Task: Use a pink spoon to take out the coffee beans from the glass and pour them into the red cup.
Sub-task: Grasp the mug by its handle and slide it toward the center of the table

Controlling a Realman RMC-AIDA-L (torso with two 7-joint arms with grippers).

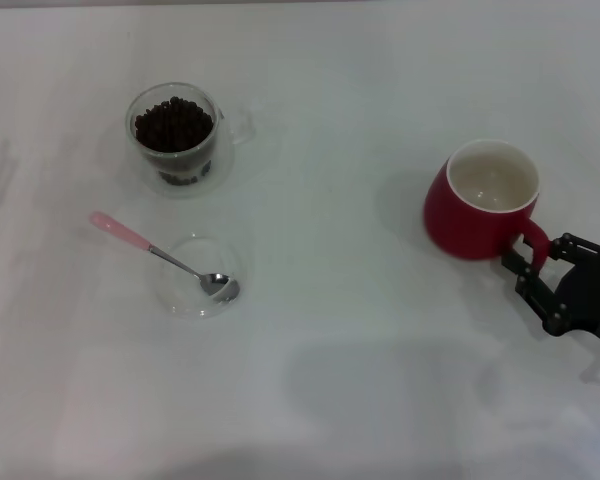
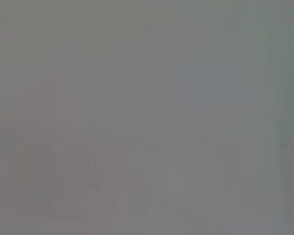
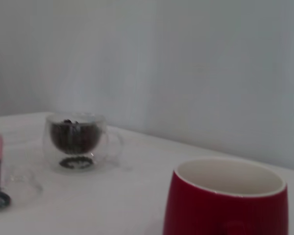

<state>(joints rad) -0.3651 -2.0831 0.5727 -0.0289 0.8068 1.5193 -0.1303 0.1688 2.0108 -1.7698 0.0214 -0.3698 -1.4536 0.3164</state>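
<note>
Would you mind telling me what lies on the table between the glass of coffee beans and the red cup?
Nothing: in the head view, only bare white table separates the glass from the red cup.

No legible text, label, brand, number or sign is found in any view. Dark markings are seen low on the wall of the glass (image 1: 176,140), below the coffee beans (image 1: 173,124), but they cannot be read as letters or figures from the head view, and in the right wrist view they appear only as a dark blurred patch at the base of the glass (image 3: 76,141). No print is seen on the red cup (image 1: 477,203), well apart from the glass.
</note>
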